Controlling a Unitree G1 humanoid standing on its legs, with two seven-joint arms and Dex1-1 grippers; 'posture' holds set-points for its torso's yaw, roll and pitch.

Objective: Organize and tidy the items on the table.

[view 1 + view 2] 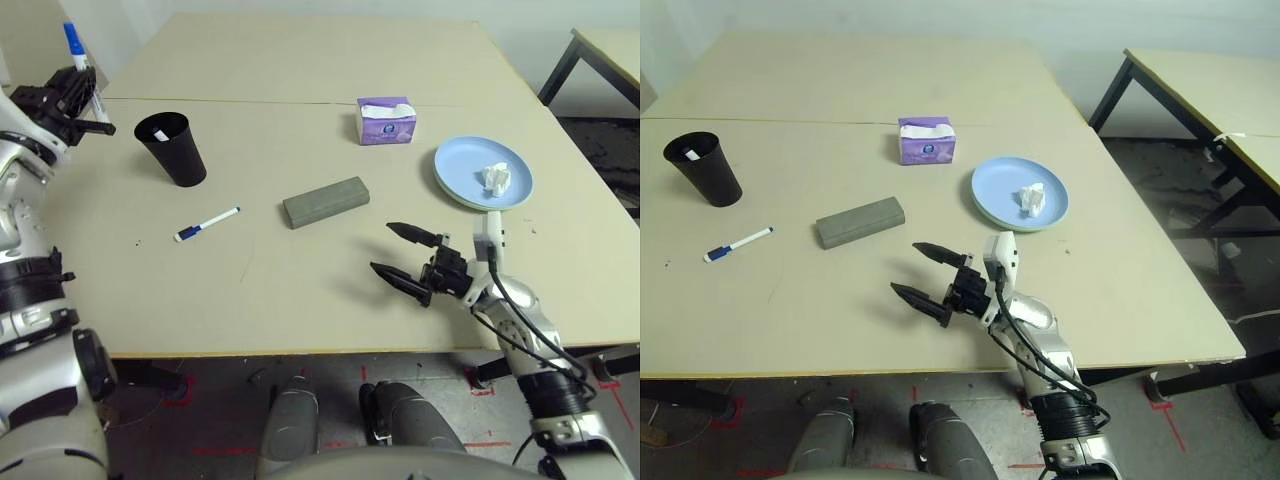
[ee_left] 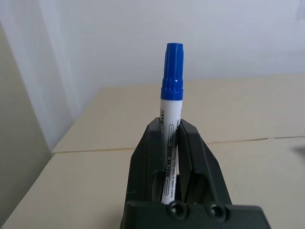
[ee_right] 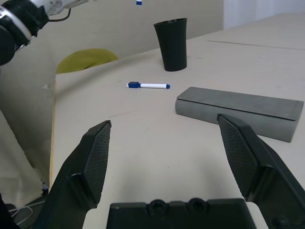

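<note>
Left gripper (image 1: 88,100) clamps upright marker (image 2: 170,124), far left, just left of cup (image 1: 172,148). Right gripper (image 1: 405,252) wide, empty, case (image 1: 326,201) just beyond.

The left end effector (image 1: 82,88) is raised at about ten o'clock, its black fingers (image 2: 190,148) pressed together, the silver forearm bent up along the left edge. The right end effector (image 1: 405,255) hangs low at about four o'clock, pointing toward nine o'clock, its fingers (image 3: 97,160) spread wide apart with nothing between them.
</note>
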